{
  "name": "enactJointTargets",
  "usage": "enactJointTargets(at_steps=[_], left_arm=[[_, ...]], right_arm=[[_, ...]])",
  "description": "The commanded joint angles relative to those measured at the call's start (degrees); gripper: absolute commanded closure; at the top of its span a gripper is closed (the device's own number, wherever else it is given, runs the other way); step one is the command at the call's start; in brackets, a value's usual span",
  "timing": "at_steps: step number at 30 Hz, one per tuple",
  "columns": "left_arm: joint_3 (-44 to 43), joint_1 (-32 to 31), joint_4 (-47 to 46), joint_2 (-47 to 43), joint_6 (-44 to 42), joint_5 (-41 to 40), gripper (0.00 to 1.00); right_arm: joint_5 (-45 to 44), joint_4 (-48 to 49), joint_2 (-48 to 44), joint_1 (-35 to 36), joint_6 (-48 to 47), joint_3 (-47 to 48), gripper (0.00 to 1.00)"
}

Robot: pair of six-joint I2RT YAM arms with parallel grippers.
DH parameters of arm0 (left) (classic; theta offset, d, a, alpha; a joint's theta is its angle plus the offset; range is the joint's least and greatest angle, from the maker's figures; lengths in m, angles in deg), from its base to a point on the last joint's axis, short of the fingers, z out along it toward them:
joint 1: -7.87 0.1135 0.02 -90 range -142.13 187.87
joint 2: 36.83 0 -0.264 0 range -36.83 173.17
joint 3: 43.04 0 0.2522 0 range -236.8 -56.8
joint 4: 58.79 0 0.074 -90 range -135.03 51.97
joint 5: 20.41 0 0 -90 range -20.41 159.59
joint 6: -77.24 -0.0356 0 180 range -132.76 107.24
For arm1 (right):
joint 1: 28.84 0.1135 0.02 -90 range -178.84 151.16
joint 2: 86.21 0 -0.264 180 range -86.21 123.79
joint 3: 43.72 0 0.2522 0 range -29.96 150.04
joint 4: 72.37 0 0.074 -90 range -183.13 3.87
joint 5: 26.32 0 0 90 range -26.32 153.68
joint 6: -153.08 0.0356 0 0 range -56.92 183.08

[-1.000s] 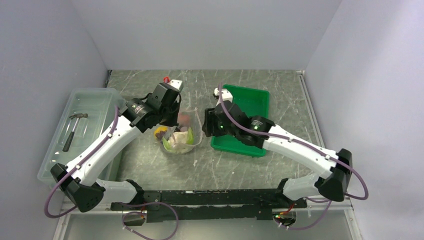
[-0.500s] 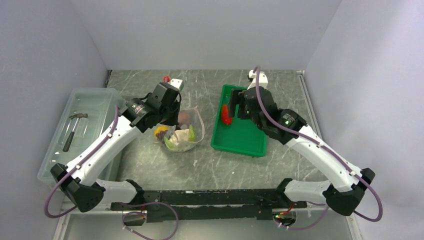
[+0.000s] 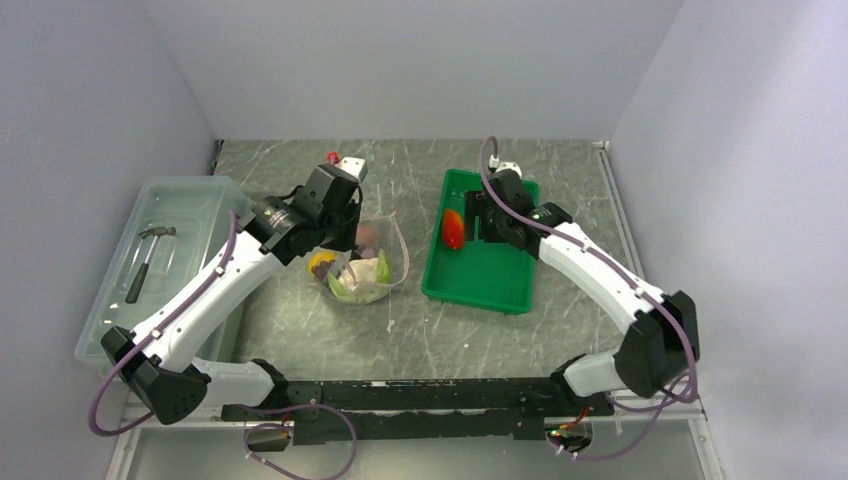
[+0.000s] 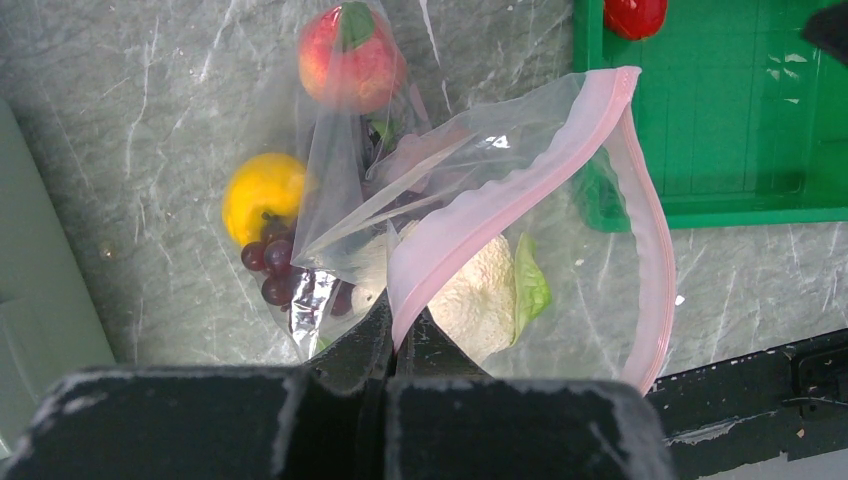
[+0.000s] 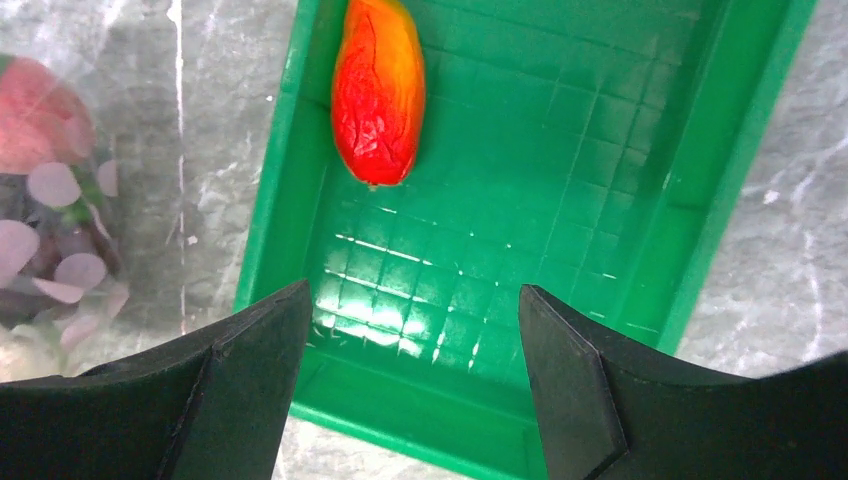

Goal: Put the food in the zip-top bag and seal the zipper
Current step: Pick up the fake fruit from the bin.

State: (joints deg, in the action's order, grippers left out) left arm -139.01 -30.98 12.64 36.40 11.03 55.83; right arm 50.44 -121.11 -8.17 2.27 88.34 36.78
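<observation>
The clear zip-top bag [image 4: 590, 270] lies open on the table, left of the green tray [image 3: 480, 275]. My left gripper [image 4: 400, 325] is shut on its pink zipper [image 4: 500, 200], holding the mouth up. Purple grapes [image 4: 268, 272], a pale leafy vegetable [image 4: 490, 295] and a pink-red fruit [image 4: 350, 65] show through the plastic. A yellow fruit [image 4: 262, 190] sits at the bag's left edge; I cannot tell whether it is inside. A red tomato-like piece [image 5: 378, 90] lies against the middle of the tray's left side. My right gripper [image 5: 412, 295] hangs open over the tray, short of that piece, with nothing between its fingers.
A large translucent bin [image 3: 190, 195] with a hammer [image 3: 150, 255] inside stands at the far left. The tray's raised rim [image 5: 275, 190] runs between the red piece and the bag. Grey walls close in the table on three sides.
The right arm swung from beside the bag's mouth over to the green tray and its jaws opened wider. The red piece now shows in the tray. The left gripper kept its hold.
</observation>
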Motion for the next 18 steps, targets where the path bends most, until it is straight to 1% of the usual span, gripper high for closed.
enactJointTargets(at_steps=[1, 6, 12, 18], left_arm=[[-1.9, 0.0, -2.2, -2.1, 0.6, 0.3, 1.00], [-1.5, 0.0, -2.1, -2.3, 0.6, 0.4, 1.00], [-1.8, 0.0, -1.7, -2.4, 0.5, 0.5, 1.00], [-1.5, 0.0, -1.0, -3.0, 0.3, 0.3, 1.00]], right_arm=[[4.5, 6.4, 4.2, -2.2, -0.9, -0.2, 0.21], [7.7, 9.0, 11.3, -4.1, -0.3, 1.7, 0.21], [9.2, 9.4, 19.3, -5.0, 0.1, 6.0, 0.21], [10.5, 9.9, 23.3, -5.1, 0.8, 8.1, 0.22]])
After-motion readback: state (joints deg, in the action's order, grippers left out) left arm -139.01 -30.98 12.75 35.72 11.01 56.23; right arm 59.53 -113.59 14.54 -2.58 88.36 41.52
